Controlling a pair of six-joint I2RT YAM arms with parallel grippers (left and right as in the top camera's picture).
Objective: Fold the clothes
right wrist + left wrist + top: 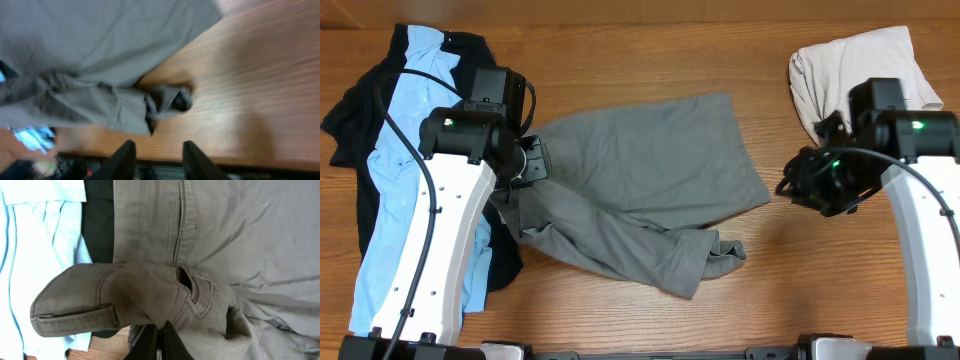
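**Two grippers, one clamped on the grey shorts**

Across the middle of the desk (650, 60), grey shorts (640, 180), mostly flat, waistband toward the left edge; one leg spread toward the right edge, the other angled toward the near edge and ending in a crumpled, folded-over hem.

At the waistband, left gripper (525, 160), fingers pinched tight together on a bunch of waistband cloth; in the left wrist view, that cloth raised into a rounded hump above the fingers, with stitching and a pocket slit on it.

Over bare wood near the right edge, right gripper (159, 150), fingers parted a moderate way, nothing between them; apart from the shorts' right hem; in the right wrist view, the crumpled leg end ahead of the fingers, not touching them.

Along the left edge, light-blue shirt (405, 150) lying over black garment (355, 110), from the far-left corner toward the near-left corner, partly beneath the left arm; black cloth right against the waistband side of the shorts.

In the far-right corner, beige shorts (850, 65) folded into a flat bundle, just beside the right arm.
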